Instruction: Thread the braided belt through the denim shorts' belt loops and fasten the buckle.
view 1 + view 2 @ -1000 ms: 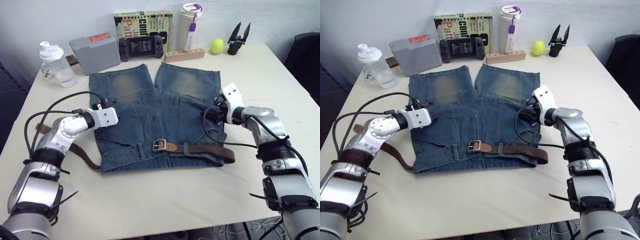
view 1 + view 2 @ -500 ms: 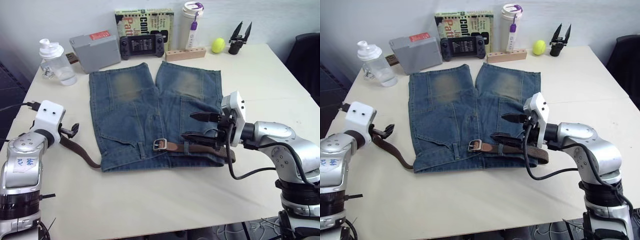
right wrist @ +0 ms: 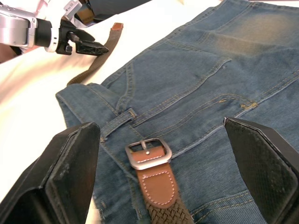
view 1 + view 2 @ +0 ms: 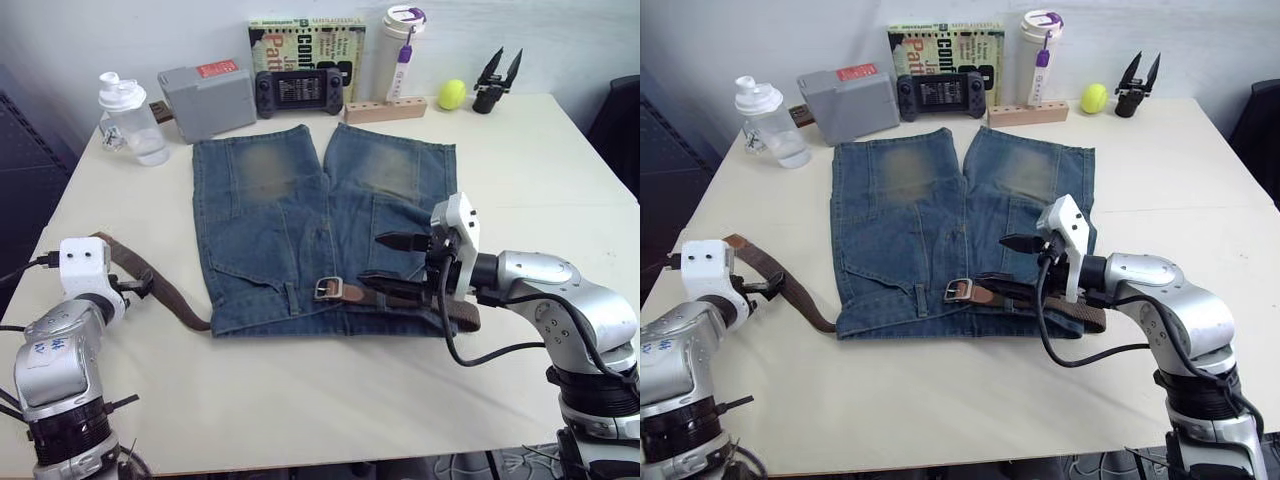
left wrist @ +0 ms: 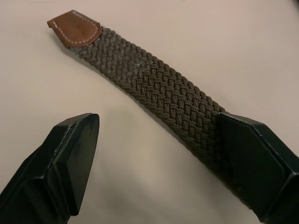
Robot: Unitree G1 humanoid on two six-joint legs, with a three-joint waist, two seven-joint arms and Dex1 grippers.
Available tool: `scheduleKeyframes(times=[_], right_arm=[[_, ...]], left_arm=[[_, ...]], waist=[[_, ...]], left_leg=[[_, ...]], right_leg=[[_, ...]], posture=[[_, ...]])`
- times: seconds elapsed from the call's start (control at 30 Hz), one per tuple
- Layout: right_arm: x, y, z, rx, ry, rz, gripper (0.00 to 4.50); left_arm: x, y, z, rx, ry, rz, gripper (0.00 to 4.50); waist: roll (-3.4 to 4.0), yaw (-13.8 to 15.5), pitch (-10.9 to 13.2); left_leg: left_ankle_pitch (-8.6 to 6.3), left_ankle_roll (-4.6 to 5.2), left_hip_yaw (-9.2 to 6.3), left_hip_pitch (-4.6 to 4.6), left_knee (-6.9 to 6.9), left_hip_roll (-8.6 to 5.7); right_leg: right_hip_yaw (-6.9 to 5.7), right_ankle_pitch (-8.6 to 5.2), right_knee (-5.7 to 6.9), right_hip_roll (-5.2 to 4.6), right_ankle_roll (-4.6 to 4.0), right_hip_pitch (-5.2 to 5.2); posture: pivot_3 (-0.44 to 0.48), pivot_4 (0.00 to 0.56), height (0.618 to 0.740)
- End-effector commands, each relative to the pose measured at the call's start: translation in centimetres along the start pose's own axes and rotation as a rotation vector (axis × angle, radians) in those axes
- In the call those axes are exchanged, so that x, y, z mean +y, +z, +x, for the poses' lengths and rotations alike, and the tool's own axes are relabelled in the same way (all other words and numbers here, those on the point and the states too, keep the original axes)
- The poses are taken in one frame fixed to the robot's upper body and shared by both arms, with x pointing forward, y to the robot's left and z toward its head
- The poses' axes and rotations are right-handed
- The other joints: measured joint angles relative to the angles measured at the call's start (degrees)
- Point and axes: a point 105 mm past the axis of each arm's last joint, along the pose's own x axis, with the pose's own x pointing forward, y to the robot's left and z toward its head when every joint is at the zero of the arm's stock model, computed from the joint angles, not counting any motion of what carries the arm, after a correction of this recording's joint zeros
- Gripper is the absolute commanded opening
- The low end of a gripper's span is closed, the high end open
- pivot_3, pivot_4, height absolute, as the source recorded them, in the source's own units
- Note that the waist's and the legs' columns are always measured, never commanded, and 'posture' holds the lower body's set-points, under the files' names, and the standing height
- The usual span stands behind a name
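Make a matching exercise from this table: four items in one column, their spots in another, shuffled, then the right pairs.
Items:
1. buckle
2. leather tip
3. yellow ball
4. water bottle

Spots:
A. far edge of table, robot's left
B. lying on the denim shorts' waistband
C. on bare tabletop, ahead of the left gripper
D. far edge of table, robot's right

Pairs: 1-B, 2-C, 3-D, 4-A

**Head pair overlooking, right wrist camera hugging the cloth**

Both eye views are looking down from above, sharing the faded blue denim shorts point(image 4: 320, 235). Each wrist camera is peering closely along its pincer; the right one is also catching the silver rectangular metal buckle point(image 3: 147, 153).
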Motion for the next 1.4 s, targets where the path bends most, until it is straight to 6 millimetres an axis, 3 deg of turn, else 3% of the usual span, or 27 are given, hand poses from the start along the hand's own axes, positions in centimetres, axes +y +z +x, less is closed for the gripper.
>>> scheduleKeyframes(times=[0.03,0.13,0.27,0.43,0.6,1.0,1.13,1.2,1.3,1.4], right_arm=[[-0.1,0.5,0.2,-0.012,-0.008,-0.036,4.50],[-0.3,0.4,0.4,-0.013,-0.016,-0.034,4.50],[-0.2,0.3,0.8,-0.021,-0.009,-0.029,4.50],[0.0,0.4,1.0,-0.026,-0.007,-0.031,4.50],[0.0,0.5,0.9,-0.029,-0.010,-0.032,4.50],[-0.3,0.6,0.7,-0.036,-0.026,-0.040,4.50],[-0.4,0.7,0.7,-0.040,-0.028,-0.042,4.50],[-0.4,0.8,0.7,-0.042,-0.029,-0.045,4.50],[-0.6,1.0,0.5,-0.050,-0.041,-0.050,4.50],[-0.7,1.0,0.5,-0.050,-0.050,-0.051,4.50]], left_arm=[[-0.7,2.7,-0.1,-0.101,-0.034,-0.066,4.43],[-1.0,5.0,-0.5,-0.159,-0.047,-0.046,4.43],[-1.5,5.8,-0.5,-0.164,-0.059,-0.031,4.43],[-0.6,2.1,0.2,-0.029,0.001,-0.021,4.43],[-0.1,-0.3,0.5,0.031,0.033,-0.033,4.43],[-0.6,-1.8,0.5,0.038,0.002,-0.106,4.43],[-0.6,-1.9,0.5,0.041,-0.003,-0.118,3.38],[-0.6,-1.9,0.6,0.041,-0.003,-0.118,2.54],[-1.0,-1.8,0.7,0.034,-0.025,-0.119,1.69],[-1.3,-1.7,0.7,0.029,-0.045,-0.107,0.32]], waist=[[0.00,0.03,0.00],[-0.19,0.01,0.05],[-0.26,-0.18,0.03],[-0.26,-0.65,0.03],[-0.26,-0.88,0.03],[-0.27,-0.36,0.03],[-0.27,-0.36,0.03],[-0.27,-0.25,0.03],[-0.27,-0.14,0.03],[-0.27,-0.13,0.03]], left_leg=[[0.00,0.00,0.00,0.02,0.00,0.00],[0.00,0.00,-0.04,0.01,0.03,0.00],[0.00,-0.01,-0.06,-0.01,0.03,0.01],[0.00,0.00,-0.03,0.01,-0.04,-0.01],[0.00,-0.01,-0.03,0.02,-0.05,0.01],[0.00,-0.02,0.00,0.47,-0.15,0.03],[-0.02,-0.04,-0.02,0.73,-0.24,0.04],[-0.02,-0.04,-0.02,0.76,-0.26,0.04],[-0.02,-0.04,-0.01,0.76,-0.24,0.03],[-0.02,-0.04,-0.01,0.76,-0.25,0.04]], right_leg=[[0.00,0.00,0.00,0.00,0.00,0.03],[-0.04,0.00,0.00,0.00,0.00,0.04],[-0.06,0.00,0.00,0.00,0.00,0.04],[-0.06,0.00,-0.05,0.01,0.00,0.03],[-0.05,0.00,-0.04,0.03,0.00,0.03],[-0.03,0.00,-0.13,0.03,0.00,0.50],[0.07,0.00,-0.16,0.03,-0.01,0.63],[0.11,0.00,-0.15,0.04,-0.01,0.63],[0.11,0.00,-0.15,0.03,-0.01,0.64],[0.11,0.00,-0.15,0.04,-0.01,0.65]], posture=[[0.000,0.150,0.726],[0.000,0.150,0.726],[0.000,0.150,0.726],[0.000,0.150,0.726],[0.000,0.150,0.726],[0.000,0.150,0.726],[0.000,0.150,0.726],[0.000,0.150,0.726],[0.000,0.150,0.726],[0.000,0.150,0.726]])
